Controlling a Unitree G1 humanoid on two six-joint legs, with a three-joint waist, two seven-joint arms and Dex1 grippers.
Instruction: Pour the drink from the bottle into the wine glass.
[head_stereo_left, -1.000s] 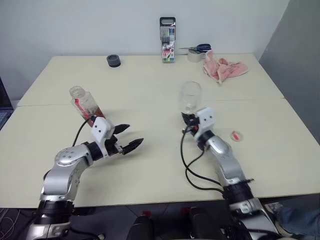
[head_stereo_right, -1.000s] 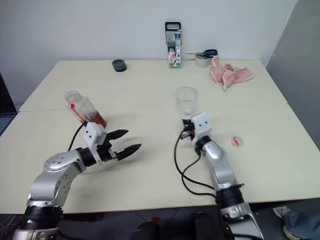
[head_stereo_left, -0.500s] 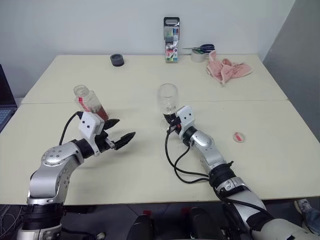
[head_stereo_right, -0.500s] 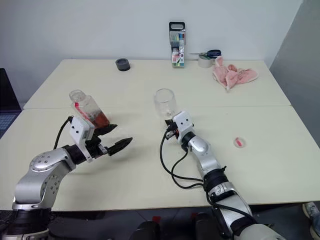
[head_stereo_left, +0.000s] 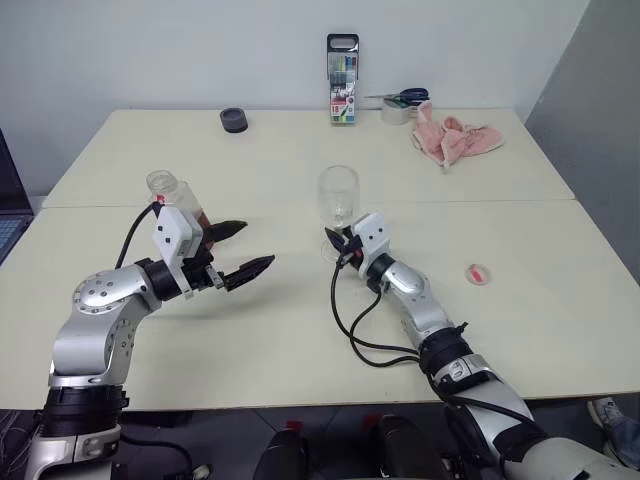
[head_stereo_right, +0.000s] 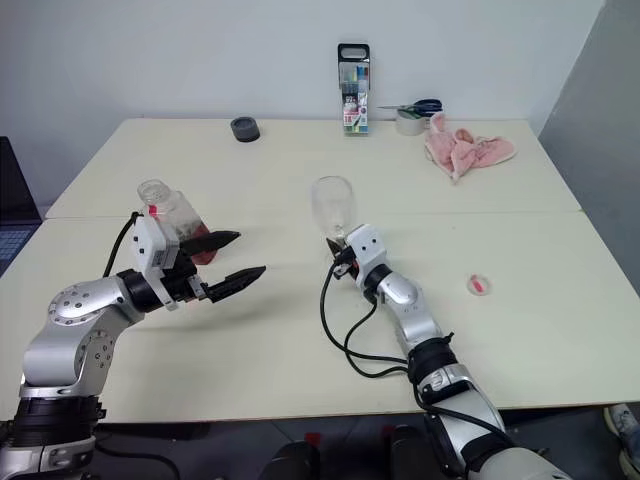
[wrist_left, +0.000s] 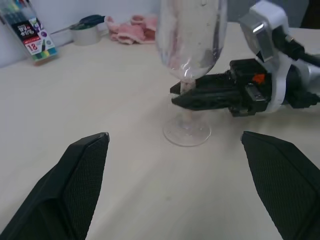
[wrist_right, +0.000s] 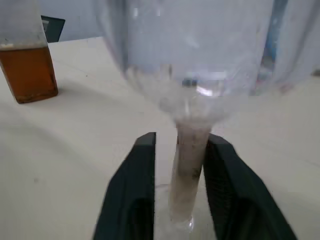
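Moved leftward across the wide cream tabletop (head_stereo_left: 300, 150) over the last second, the clear stemmed wine glass with a rounded bowl (head_stereo_left: 339, 195) is now set down near the middle, its round foot (wrist_left: 186, 134) flat on the surface. In the same time the left gripper (head_stereo_left: 258, 244) has been raised, and the right gripper (head_stereo_left: 336, 244) has been eased off the stem (wrist_right: 189, 165).

The left gripper's black fingers are spread as wide as they go and nothing is held in them. They are carried just in front of the small clear plastic bottle with a red-and-white label strip (head_stereo_left: 172, 197). The right gripper's fingers are stood on either side of the stem, and a gap is seen on at least one side, so the stem is judged not to be clamped.

The bottle stands uncapped at the table's left, well apart from the glass. A low layer of reddish-brown translucent drink (wrist_right: 27, 72) is seen at its base. A small pinkish-red screw cap (head_stereo_left: 477, 272) lies on the table to the right.

Several risks are judged from here:
- The tall, narrow-footed glass could be tipped if the stem is brushed as the right gripper is drawn away
- The open bottle could be knocked over and the drink spilled if the spread left fingers are swung in carelessly
- Drink could be spilled on the table if the pour is made without the glass being steadied
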